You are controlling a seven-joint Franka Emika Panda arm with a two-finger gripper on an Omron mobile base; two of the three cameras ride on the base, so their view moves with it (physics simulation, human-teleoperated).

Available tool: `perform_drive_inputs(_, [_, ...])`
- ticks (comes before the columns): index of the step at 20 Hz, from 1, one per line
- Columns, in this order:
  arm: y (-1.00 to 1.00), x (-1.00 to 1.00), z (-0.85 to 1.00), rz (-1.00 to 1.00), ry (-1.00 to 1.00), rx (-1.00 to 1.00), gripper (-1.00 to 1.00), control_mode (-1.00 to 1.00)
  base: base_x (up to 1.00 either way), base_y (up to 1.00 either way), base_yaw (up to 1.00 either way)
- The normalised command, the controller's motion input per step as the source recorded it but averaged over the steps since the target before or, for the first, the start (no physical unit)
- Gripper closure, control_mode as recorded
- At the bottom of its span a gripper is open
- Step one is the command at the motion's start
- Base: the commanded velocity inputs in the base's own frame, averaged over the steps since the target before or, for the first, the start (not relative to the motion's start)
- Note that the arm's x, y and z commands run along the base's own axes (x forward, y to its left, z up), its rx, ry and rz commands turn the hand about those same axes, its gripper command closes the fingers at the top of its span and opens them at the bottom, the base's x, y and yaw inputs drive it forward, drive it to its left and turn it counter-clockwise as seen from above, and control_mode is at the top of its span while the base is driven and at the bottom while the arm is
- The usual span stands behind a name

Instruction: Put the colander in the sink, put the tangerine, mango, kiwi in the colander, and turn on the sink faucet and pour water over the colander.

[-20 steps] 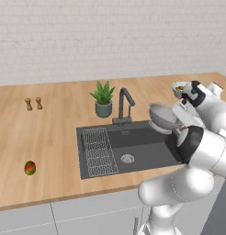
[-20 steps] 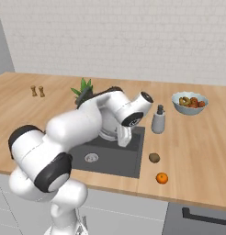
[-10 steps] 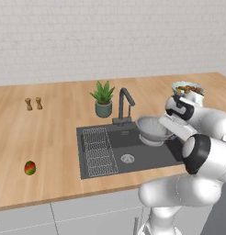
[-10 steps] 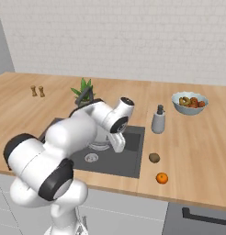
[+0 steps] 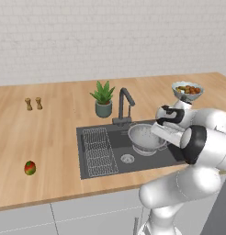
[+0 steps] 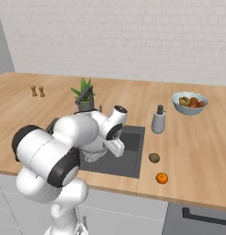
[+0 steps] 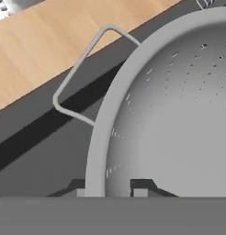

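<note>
You're on the first step: your pincer (image 7: 109,192) is clamped on the rim of the colander (image 5: 146,137), held low over the sink (image 5: 94,134) at frame centre, so next lower it and let go before fetching fruit.

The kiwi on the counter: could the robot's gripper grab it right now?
Probably not yet: the gripper is shut on the colander rim over the sink. The kiwi lies unobstructed on bare counter.
</note>
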Motion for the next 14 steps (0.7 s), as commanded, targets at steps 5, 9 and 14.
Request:
perform_drive_inputs(5, [0.09, 0.33, -0.31, 0.27, -0.01, 0.00, 1.00, -1.00, 0.00, 0.00, 0.00])
perform_drive_inputs(9, [0.21, 0.19, -0.29, 0.24, 0.00, 0.00, 1.00, -1.00, 0.00, 0.00, 0.00])
perform_drive_inputs(14, [0.28, 0.22, -0.31, 0.10, 0.00, 0.00, 1.00, -1.00, 0.00, 0.00, 0.00])
